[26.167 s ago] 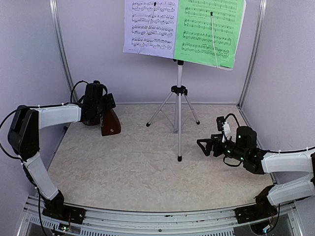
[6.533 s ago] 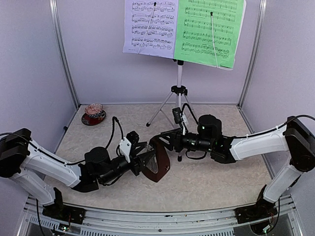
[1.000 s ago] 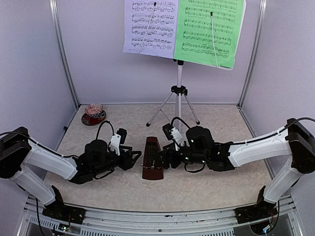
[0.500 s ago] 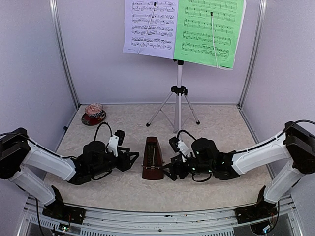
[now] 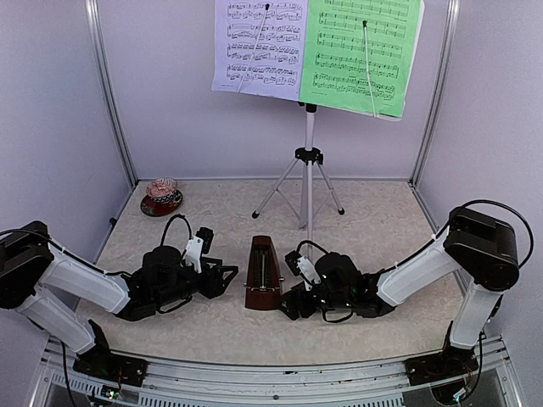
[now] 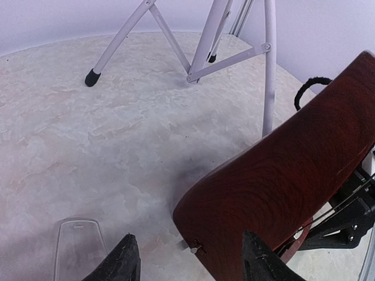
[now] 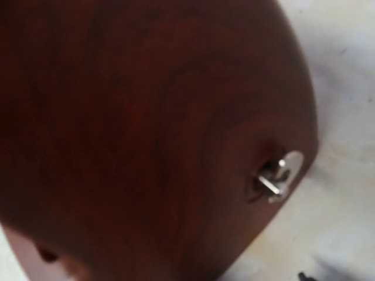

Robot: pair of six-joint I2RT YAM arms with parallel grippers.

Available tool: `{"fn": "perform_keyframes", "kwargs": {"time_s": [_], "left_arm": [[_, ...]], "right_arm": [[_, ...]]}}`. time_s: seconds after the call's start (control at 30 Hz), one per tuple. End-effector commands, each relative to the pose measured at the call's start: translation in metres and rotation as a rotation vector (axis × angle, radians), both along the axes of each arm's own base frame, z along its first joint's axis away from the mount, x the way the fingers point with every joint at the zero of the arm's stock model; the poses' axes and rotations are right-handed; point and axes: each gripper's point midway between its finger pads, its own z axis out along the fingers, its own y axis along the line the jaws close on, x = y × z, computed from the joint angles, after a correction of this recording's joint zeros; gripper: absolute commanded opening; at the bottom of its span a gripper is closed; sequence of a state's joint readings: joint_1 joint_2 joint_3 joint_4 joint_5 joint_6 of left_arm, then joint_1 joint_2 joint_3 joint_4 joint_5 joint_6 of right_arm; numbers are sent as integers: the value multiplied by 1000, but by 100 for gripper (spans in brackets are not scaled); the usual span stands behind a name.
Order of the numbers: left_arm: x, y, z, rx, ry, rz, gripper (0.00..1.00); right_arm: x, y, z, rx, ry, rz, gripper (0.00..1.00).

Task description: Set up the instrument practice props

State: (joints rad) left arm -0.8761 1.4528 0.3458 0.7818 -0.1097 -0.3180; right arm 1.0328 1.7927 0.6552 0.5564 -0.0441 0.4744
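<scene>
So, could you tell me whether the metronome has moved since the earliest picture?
Yes. The metronome has come nearer and rightward, from well left of the music stand to just beside its near leg.

No writing that can be read from here.

The pale lavender sheet and the green sheet carry only printed staves of music notes, too small to make out any title or number. The brown metronome shows plain wood grain up close, with no legible mark.
</scene>
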Motion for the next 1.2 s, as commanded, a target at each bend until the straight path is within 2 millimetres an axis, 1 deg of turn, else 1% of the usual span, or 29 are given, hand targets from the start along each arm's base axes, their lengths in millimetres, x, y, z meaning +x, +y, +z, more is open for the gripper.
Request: {"fn": "perform_keyframes", "kwargs": {"time_s": [0.0,0.17,0.23,0.3,0.37,0.43,0.5,0.67,0.87,0.93,1.03,1.17], "left_arm": [[1,1,6,-30,-14,6,58],[2,1,9,-33,-20,7,58],[2,1,9,-31,-22,11,58],[2,2,9,-30,-24,13,58],[2,3,9,-27,-24,17,58],[2,4,8,-28,-23,19,58],[2,4,8,-32,-23,20,58],[2,4,6,-36,-18,22,58],[2,4,7,-42,-15,25,59],[2,4,7,-42,-18,24,59],[2,4,8,-42,-20,26,59],[2,4,8,-44,-21,28,60]], "right_arm": [[23,-2,6,9,-49,-86,78],[46,-9,11,22,-68,-128,77],[54,-7,17,21,-101,-114,77],[58,-6,24,31,-119,-102,77],[53,-2,34,54,-133,-60,78],[42,2,45,98,-138,-1,81],[32,2,56,133,-140,41,83],[24,4,89,169,-179,65,89],[24,14,131,207,-255,22,97],[28,17,140,200,-274,8,98],[33,23,148,184,-303,-9,98],[41,31,148,164,-312,-31,98]]}}
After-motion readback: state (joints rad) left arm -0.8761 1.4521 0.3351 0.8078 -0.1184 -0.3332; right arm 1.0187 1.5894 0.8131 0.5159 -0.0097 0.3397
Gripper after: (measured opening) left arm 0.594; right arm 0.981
